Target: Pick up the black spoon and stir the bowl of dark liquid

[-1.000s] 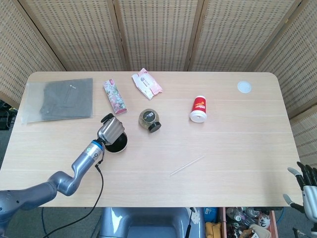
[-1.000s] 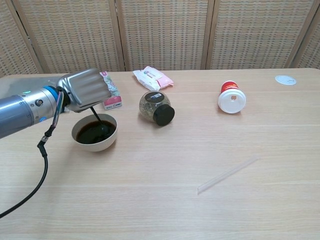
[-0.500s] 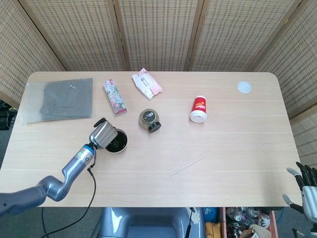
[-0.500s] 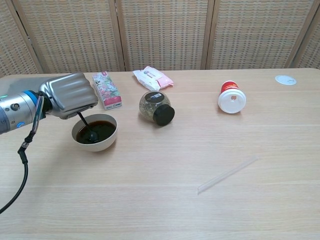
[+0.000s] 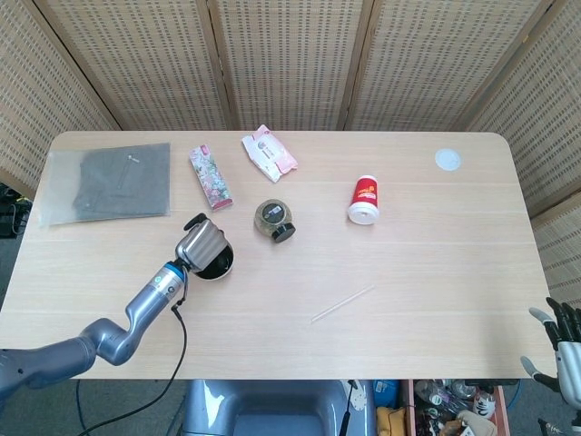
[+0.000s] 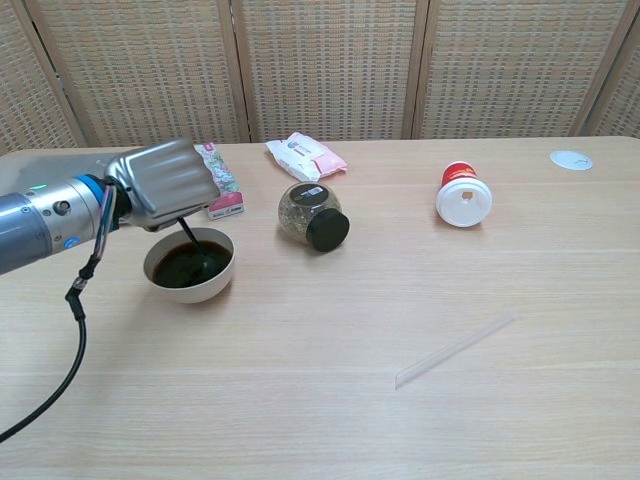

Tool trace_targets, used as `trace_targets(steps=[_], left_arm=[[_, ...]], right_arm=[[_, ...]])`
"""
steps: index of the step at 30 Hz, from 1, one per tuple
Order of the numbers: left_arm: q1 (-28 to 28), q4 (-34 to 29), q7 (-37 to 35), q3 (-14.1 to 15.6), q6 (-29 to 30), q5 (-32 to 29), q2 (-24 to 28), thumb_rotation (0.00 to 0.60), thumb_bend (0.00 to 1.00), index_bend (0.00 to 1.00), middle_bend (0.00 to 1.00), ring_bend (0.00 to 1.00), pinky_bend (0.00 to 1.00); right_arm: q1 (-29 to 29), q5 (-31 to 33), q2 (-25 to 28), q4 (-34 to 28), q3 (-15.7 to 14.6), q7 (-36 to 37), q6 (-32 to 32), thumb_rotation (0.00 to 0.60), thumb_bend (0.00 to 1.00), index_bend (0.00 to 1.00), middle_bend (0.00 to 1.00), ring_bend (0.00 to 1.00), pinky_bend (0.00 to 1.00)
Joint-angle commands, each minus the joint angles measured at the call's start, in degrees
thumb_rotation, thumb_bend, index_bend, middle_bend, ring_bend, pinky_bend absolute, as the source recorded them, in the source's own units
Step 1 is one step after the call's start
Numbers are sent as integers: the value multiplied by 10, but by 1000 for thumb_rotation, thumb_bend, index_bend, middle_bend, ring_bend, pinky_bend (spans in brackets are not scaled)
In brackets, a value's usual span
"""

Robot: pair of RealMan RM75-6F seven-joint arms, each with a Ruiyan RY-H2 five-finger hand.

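The left hand (image 6: 165, 185) hangs over the bowl (image 6: 189, 266), its fingers curled tight around the handle of the black spoon (image 6: 194, 247), which slants down from under the hand so that its lower end sits in the dark liquid (image 6: 190, 264). In the head view the same hand (image 5: 201, 242) covers the bowl's (image 5: 216, 263) ten o'clock rim, with the arm running away toward seven o'clock. The bowl stands on the table (image 6: 330, 400) left of centre.

From the bowl, a jar (image 6: 312, 214) with a black lid lies on its side at about two o'clock, near but apart. A floral packet (image 6: 221, 182) lies at twelve o'clock, partly hidden behind the hand in the chest view, and a pink-and-white pouch (image 6: 305, 156) lies beyond the jar at one o'clock. A red cup (image 6: 462, 194) with a white lid lies on its side well off at three o'clock, and a small white disc (image 6: 570, 159) sits near the far right corner. A clear straw (image 6: 455, 349) lies on the bare wood toward four o'clock, well apart from everything. A grey cloth in a clear bag (image 5: 113, 182) lies at the table's far left.

The right hand (image 5: 561, 350) shows only at the lower right corner of the head view, off the table's edge, fingers spread and holding nothing
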Motion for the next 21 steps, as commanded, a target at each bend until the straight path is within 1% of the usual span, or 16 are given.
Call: trace_targets(steps=[1, 7, 12, 17, 21], left_arm=[[-7, 13, 3, -6, -6, -8, -10, 600, 400, 755, 812, 692, 707], [-12, 36, 0, -5, -9, -14, -22, 600, 400, 755, 812, 692, 707], [-9, 44, -4, -2, -5, -17, -21, 600, 400, 755, 812, 692, 707], [-1, 32, -5, 17, 0, -3, -5, 600, 400, 755, 812, 692, 707], [8, 4, -11, 29, 13, 9, 14, 600, 400, 755, 812, 692, 707]], right_arm=[[0, 0, 0, 0, 0, 0, 0, 600, 357, 243, 153, 0, 0], [0, 1, 1, -3, 1, -3, -2, 600, 357, 243, 153, 0, 0], [1, 0, 2, -5, 1, -6, -3, 600, 357, 243, 153, 0, 0], [2, -2, 2, -8, 1, -9, -3, 600, 357, 243, 153, 0, 0], [4, -4, 1, -7, -1, -8, -5, 600, 357, 243, 153, 0, 0]])
